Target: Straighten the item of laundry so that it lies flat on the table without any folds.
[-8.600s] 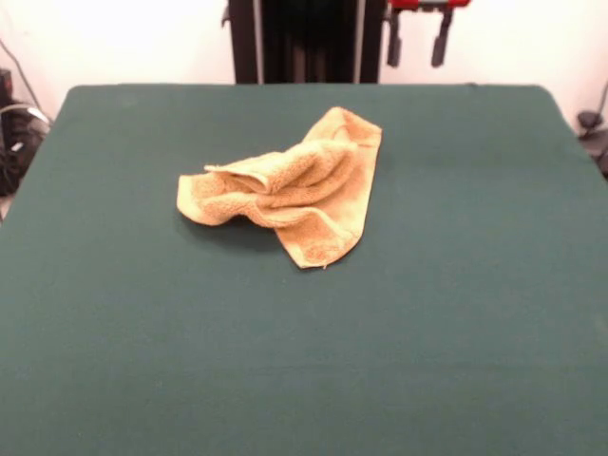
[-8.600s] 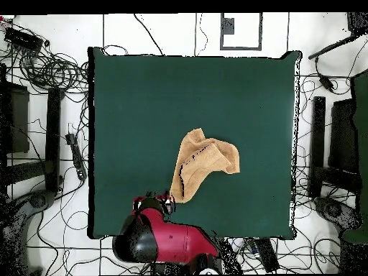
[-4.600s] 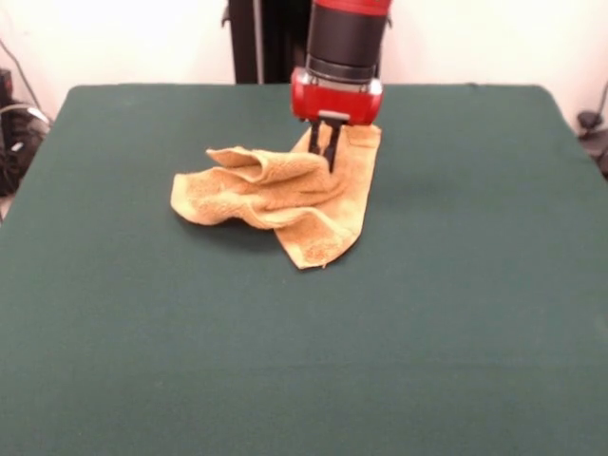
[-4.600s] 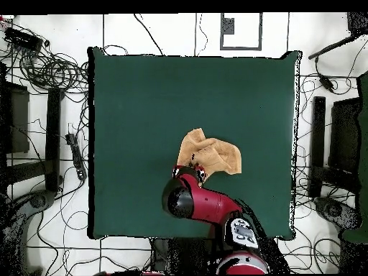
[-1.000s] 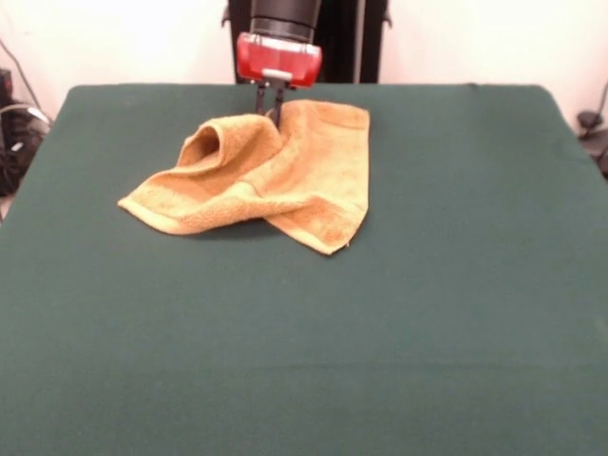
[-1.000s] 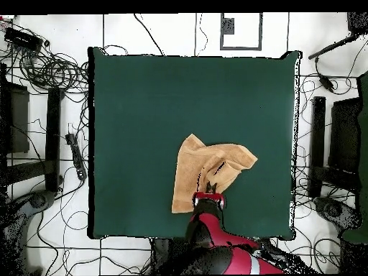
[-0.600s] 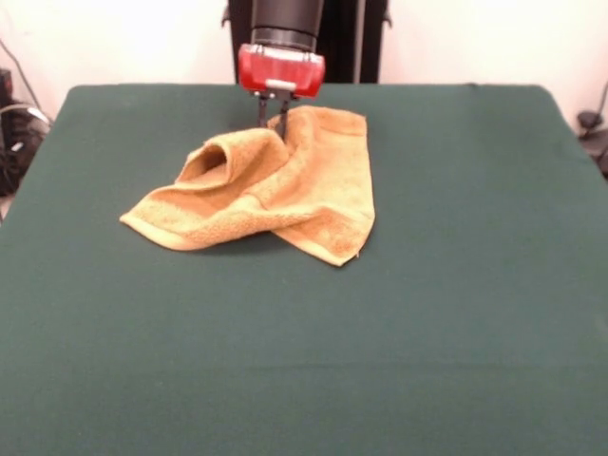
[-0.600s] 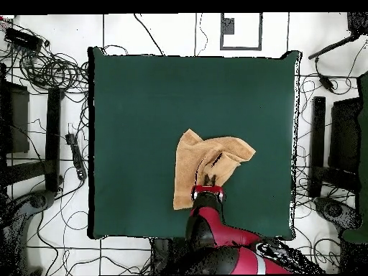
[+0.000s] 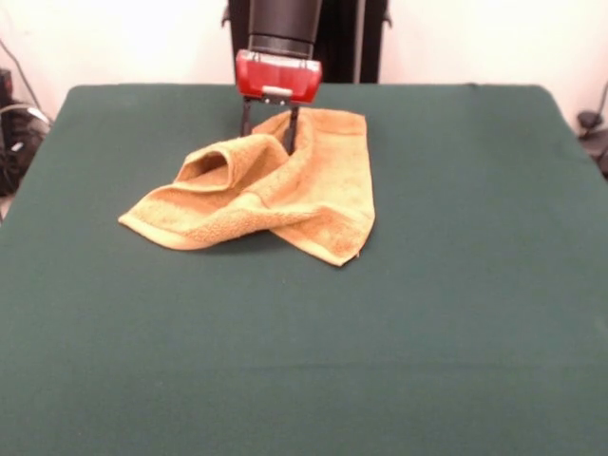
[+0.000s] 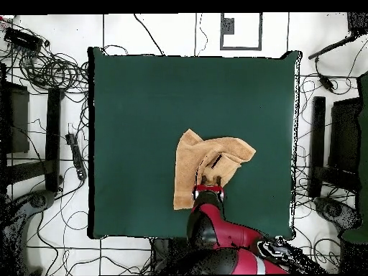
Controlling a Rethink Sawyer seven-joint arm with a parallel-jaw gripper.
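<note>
You've got the mustard-yellow terry-cloth towel (image 9: 271, 190) lying rumpled on the big table covered in plain dark green cloth (image 9: 456, 313), sitting toward the robot's side of it and a bit off centre. In the front view one strip of the towel runs flat from the far edge near the gripper down to a corner (image 9: 334, 255) pointing at the camera, and you can see a flat woven band (image 9: 328, 223) crossing it near the far edge. The rest is folded over itself: a raised loop of cloth (image 9: 217, 161) stands up beside the gripper, and a thick doubled fold (image 9: 190, 214) stretches out to the picture's left, ending in a rounded corner resting on the cloth. The red and black arm's gripper (image 9: 269, 123) comes down from above at the towel's far edge, red block over two dark fingers (image 9: 291, 128) that you see spread apart; the towel's far edge and the raised loop lie right at the fingers, and you can't tell whether either finger touches the cloth. In the overhead view your towel (image 10: 208, 169) sits in the half of the table (image 10: 144, 108) closer to the robot's base, with the gripper (image 10: 208, 181) at its edge nearest the base, and the red arm (image 10: 223, 237) reaching in from the picture's bottom.
</note>
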